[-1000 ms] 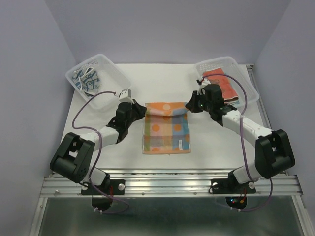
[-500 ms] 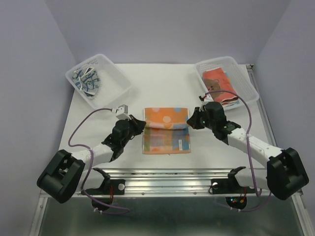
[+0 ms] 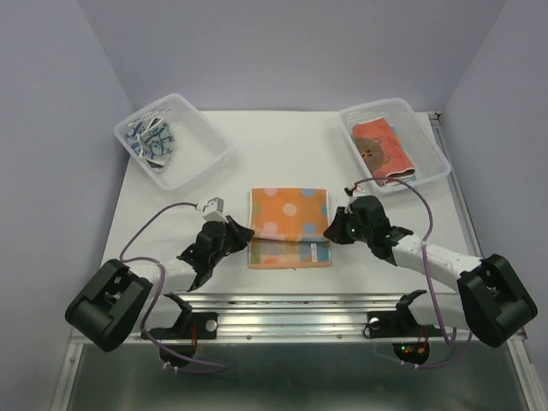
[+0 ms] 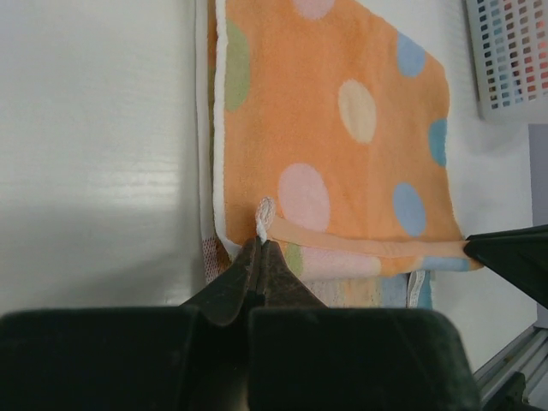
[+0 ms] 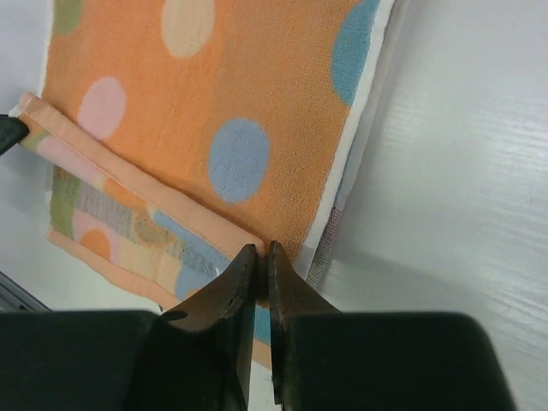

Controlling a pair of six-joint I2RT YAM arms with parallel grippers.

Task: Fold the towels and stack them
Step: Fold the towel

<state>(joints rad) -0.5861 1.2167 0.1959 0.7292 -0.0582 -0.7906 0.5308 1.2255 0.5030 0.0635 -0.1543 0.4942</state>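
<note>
The white surface (image 3: pixel 282 154) carries a clear basket at its far left corner (image 3: pixel 201 150) and another at its far right corner (image 3: pixel 425 133). The left one holds loose dark blue towels (image 3: pixel 150 141), the right one a folded towel (image 3: pixel 383 151) in red-orange.

Between the arms, close to the near edge, lies the checked towel (image 3: pixel 289 214). A second ago its far edge was held up over the middle. Both arms have since drawn that edge toward the near edge, so the orange dotted side now covers most of the checks. Only a narrow checked strip shows along the near side, so this fold looks almost laid, with release probably next.

The left fingers (image 4: pixel 259 248) are pressed together, pinching the white hem at the towel's left corner. The right fingers (image 5: pixel 253 257) sit at the right corner with a hairline gap between them. Whether they still grip the cloth or have begun letting go, I cannot tell.
</note>
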